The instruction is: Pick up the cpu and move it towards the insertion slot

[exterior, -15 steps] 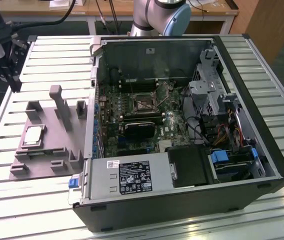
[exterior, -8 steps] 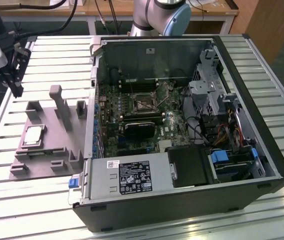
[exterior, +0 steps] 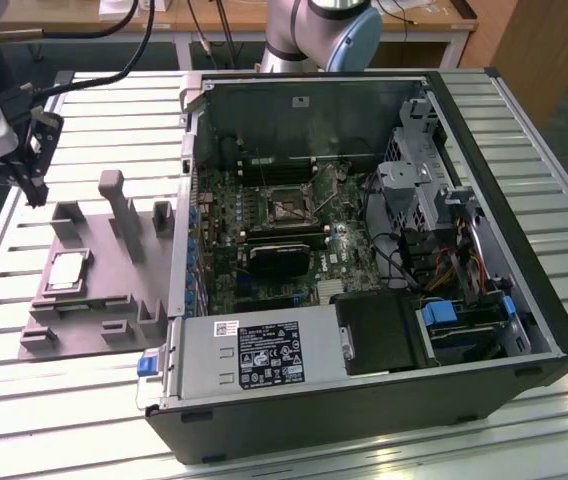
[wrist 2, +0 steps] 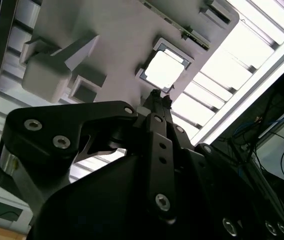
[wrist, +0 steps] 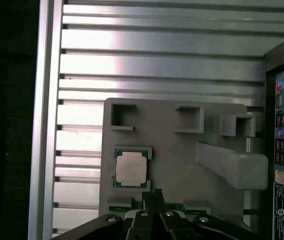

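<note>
The cpu (exterior: 67,270) lies flat in a recess of the grey fixture plate (exterior: 94,300), at the exterior view's left; its silver top shines in both wrist views (wrist 2: 164,70) (wrist: 131,168). My gripper (exterior: 34,192) hangs above the plate's far end, apart from the cpu and higher than it. In the wrist views my gripper (wrist 2: 159,96) (wrist: 153,193) has its black fingers pressed together, shut with nothing between them, just short of the chip's edge. The insertion slot (exterior: 286,207) sits in the green board inside the open computer case, well off to the exterior view's right.
The open black computer case (exterior: 524,300) fills the middle and right of the slatted metal table (exterior: 104,110). Grey posts (exterior: 114,195) rise from the fixture plate beside the cpu. Inside the case are cables, a drive cage (exterior: 414,170) and a power supply (exterior: 264,355).
</note>
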`<state>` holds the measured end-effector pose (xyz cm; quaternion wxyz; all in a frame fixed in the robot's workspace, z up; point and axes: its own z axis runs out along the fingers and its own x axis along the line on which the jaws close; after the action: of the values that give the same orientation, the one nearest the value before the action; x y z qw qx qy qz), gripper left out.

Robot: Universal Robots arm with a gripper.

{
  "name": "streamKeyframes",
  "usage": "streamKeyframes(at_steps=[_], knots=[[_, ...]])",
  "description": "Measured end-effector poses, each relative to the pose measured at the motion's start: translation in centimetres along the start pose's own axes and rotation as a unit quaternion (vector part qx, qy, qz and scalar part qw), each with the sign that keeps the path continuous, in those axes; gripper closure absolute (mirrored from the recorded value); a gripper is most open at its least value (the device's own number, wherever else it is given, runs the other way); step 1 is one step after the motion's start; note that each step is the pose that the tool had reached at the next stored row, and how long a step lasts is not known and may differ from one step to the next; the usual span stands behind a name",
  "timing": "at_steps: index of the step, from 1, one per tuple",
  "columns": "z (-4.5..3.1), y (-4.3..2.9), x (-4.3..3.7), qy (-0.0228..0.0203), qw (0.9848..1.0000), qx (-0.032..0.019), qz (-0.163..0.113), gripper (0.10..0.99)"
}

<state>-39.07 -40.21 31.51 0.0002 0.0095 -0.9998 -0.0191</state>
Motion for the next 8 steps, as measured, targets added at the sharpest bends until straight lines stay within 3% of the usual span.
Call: streamKeyframes(at_steps=[8], knots=[[1.2, -0.07, 0.59, 0.0, 1.0, 0.0, -0.001, 0.984]])
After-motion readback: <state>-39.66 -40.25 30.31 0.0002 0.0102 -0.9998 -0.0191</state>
